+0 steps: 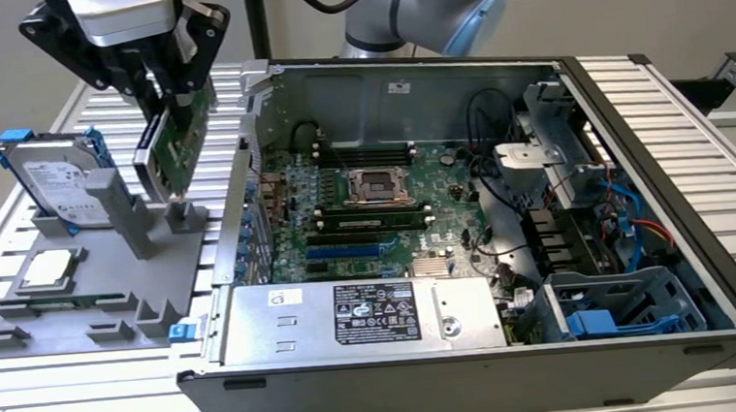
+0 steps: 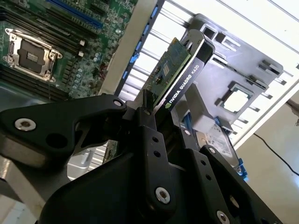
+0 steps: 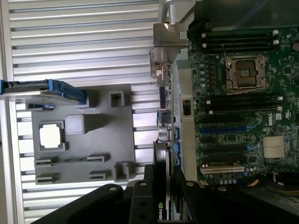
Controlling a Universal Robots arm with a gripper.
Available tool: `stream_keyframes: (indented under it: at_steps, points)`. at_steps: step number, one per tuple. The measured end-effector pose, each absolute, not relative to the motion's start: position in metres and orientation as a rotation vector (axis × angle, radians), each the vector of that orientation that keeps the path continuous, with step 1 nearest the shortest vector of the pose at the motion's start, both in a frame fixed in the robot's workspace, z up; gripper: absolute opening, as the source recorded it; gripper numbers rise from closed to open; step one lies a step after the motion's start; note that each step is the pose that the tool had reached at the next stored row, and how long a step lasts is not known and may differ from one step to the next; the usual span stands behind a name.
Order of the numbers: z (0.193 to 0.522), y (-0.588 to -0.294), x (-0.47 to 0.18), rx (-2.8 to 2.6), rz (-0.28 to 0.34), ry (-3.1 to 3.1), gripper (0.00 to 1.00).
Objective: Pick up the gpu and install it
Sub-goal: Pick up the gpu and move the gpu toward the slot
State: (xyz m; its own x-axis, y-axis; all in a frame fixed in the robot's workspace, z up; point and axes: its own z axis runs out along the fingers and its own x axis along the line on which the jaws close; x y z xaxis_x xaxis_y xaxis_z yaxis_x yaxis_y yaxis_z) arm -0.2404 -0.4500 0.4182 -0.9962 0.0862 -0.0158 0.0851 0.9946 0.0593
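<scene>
Item: gpu (image 1: 172,147), a thin flat rectangular card with a green circuit board on one face, a black cover on the other and a silver bracket at one end. Holder: black two-fingered gripper (image 1: 178,88) on the grey arm, its fingers (image 2: 149,135) clamped on the card's upper end, one on each face. Position: the gpu hangs slightly tilted, outside the computer and just beside its side wall, on the exterior view's left, above the grey moulded plastic stand (image 1: 114,282). Its lower end is in free air, well higher than the stand's upright slotted posts, touching nothing. In both wrist views the card (image 3: 164,116) runs away from the gripper (image 3: 161,186), edge-on. Stand contents: a silver hard drive in a blue frame (image 1: 62,179), upright in a slot at the far end, and a small square silver processor chip (image 1: 51,269) lying flat in a recess, well apart from the card. Adjacent: a black open-sided computer case (image 1: 374,94) lying on its side, holding a green motherboard (image 1: 343,217) with a bare square processor socket (image 1: 377,186) near its middle and a silver boxed power supply (image 1: 349,314) along the near edge. Support: a ribbed aluminium surface (image 1: 734,239) carrying both stand and case.
</scene>
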Motion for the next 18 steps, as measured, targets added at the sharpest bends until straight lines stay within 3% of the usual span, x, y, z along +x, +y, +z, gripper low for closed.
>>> stream_keyframes:
  at_steps: [18]
  points:
    - [0.418,-0.448,-0.226,0.135,0.091,3.119,0.0]
